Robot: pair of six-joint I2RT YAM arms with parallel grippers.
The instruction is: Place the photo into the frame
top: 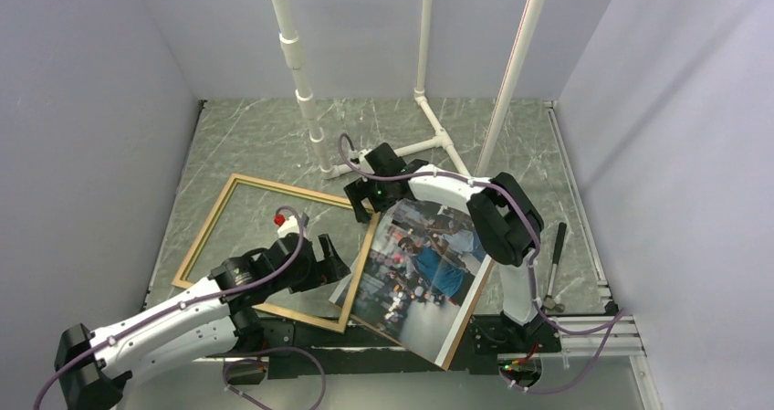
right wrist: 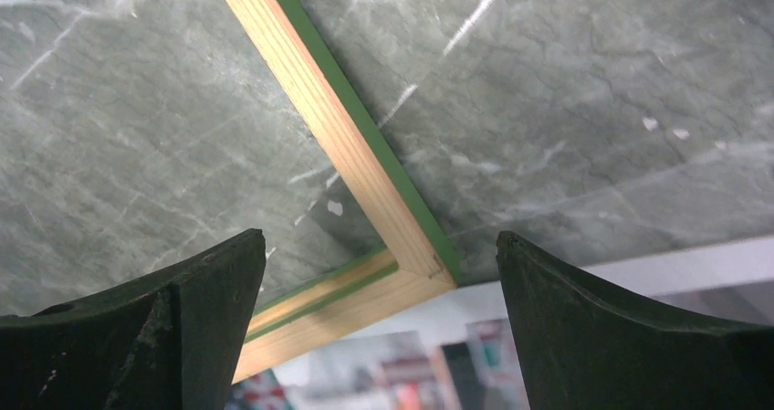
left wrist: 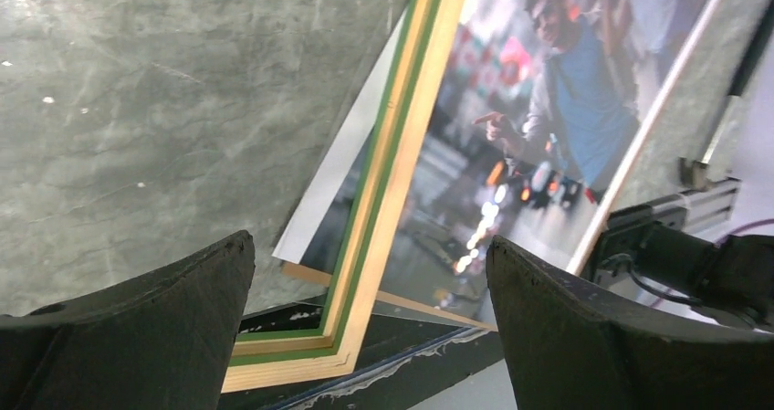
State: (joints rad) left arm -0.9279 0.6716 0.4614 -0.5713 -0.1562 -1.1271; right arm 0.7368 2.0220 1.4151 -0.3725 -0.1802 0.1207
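The photo (top: 420, 278) lies against the frame (top: 283, 189) on the table (top: 265, 136) — both grippers are open and hold nothing.

Top view: the frame lies flat with its light wood face up, and the photo lies picture-up just to its right, its left edge at the frame's right rail. The left gripper (top: 333, 262) is over that rail and the right gripper (top: 360, 198) is over the frame's far right corner; a white pipe stand (top: 429, 141) rises at the back. Left wrist: the fingers (left wrist: 164, 310) are spread wide with nothing between them — below, the rail crosses over the photo, and a white strip of the print shows on the rail's other side. Right wrist: the fingers (right wrist: 183, 310) are likewise apart above the frame's corner, with the photo blurred at the bottom edge.
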